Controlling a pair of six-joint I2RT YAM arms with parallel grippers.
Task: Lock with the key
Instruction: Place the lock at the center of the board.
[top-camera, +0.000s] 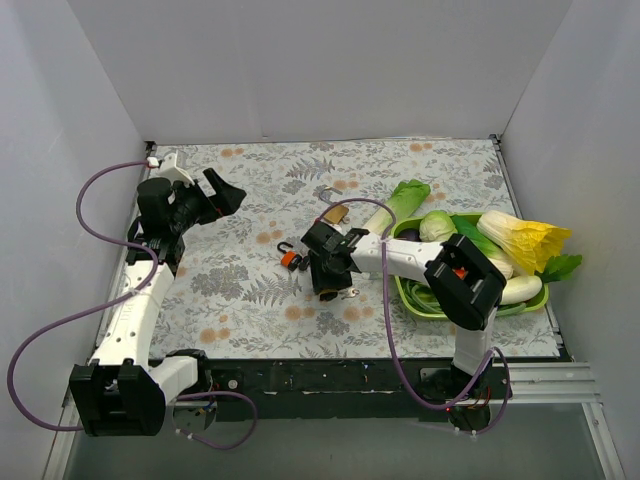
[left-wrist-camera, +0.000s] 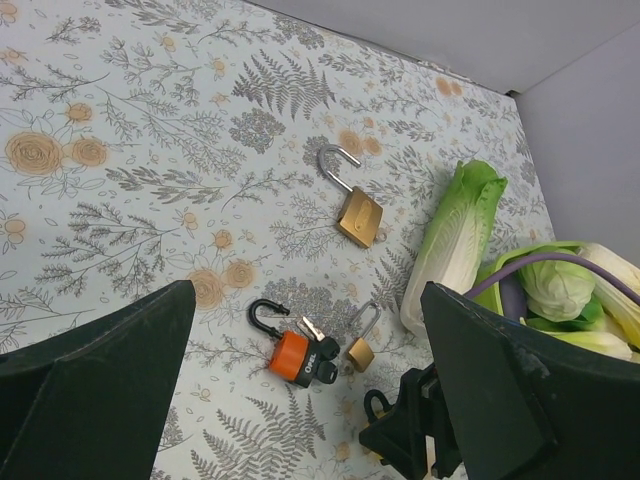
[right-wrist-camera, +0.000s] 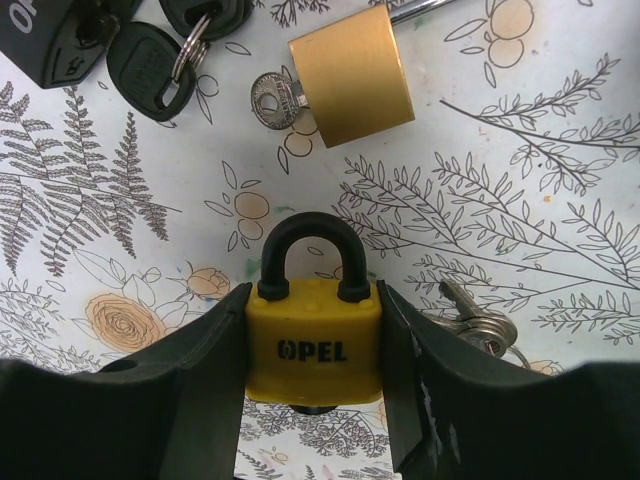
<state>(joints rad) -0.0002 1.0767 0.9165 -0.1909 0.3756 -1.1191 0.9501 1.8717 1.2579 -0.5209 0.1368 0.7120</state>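
Note:
My right gripper is shut on a yellow OPEL padlock, one finger on each side of its body. Its black shackle is closed. A bunch of silver keys lies on the cloth just right of it. In the top view the right gripper points down at the middle of the table. My left gripper is open, empty and raised at the back left. To the right of it lie an orange padlock with an open shackle and black keys, a small brass padlock, and a large open brass padlock.
A green basket of vegetables stands at the right. A napa cabbage lies beside it, close to the padlocks. The small brass padlock has a key in it. White walls enclose the floral cloth.

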